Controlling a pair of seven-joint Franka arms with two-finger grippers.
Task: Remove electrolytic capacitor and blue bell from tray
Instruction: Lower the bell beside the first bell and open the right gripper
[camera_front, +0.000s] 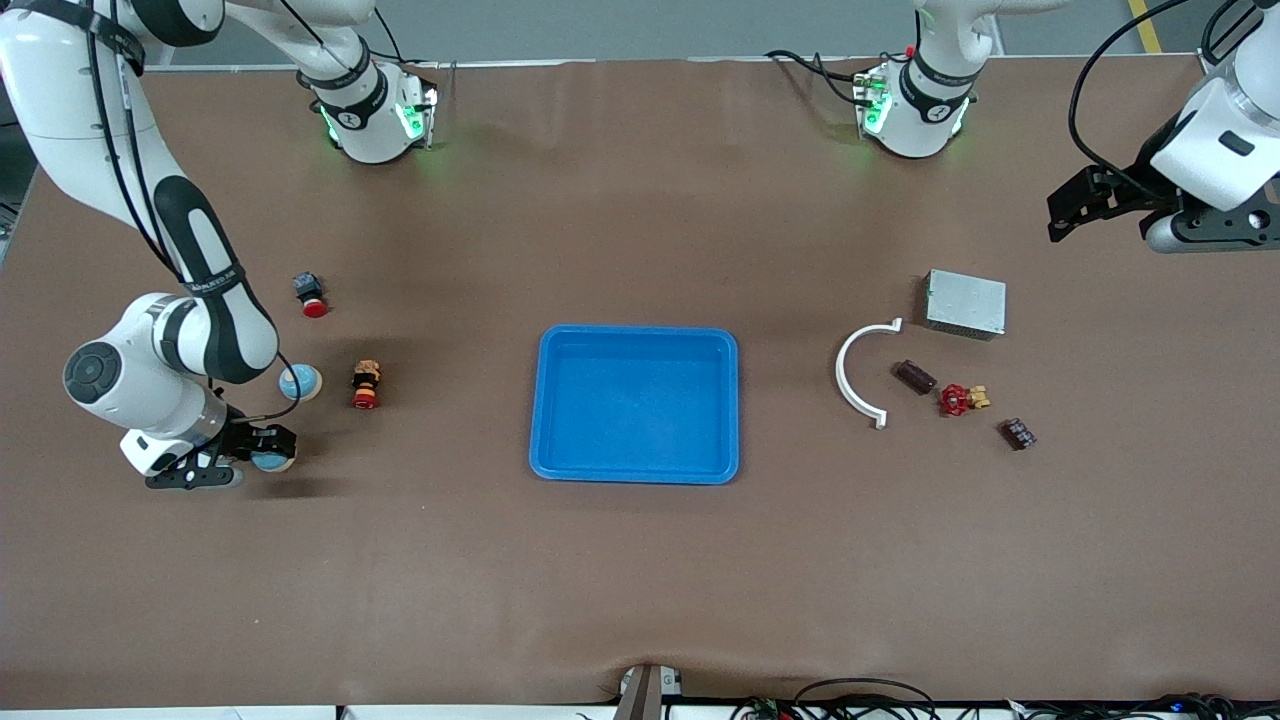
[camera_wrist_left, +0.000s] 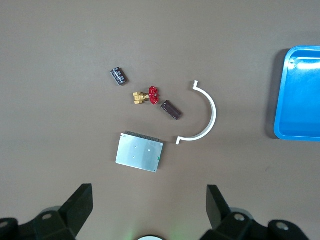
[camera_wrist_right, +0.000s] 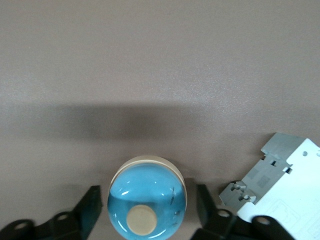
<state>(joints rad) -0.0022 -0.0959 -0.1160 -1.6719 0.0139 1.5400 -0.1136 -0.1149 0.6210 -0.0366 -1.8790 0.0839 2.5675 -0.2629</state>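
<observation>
No legible txt, labels or nos. anywhere; markings on the arms too small to read.

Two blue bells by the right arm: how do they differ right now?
The nearer bell sits between the right gripper's open jaws; the farther bell stands free beside a red-capped button. The nearer bell is partly covered by the gripper in the front view; the farther bell shows whole. Both are blue domes with pale rims.

Capacitor (camera_front: 914, 376) between bracket (camera_front: 857, 372) and valve (camera_front: 961, 399).
</observation>
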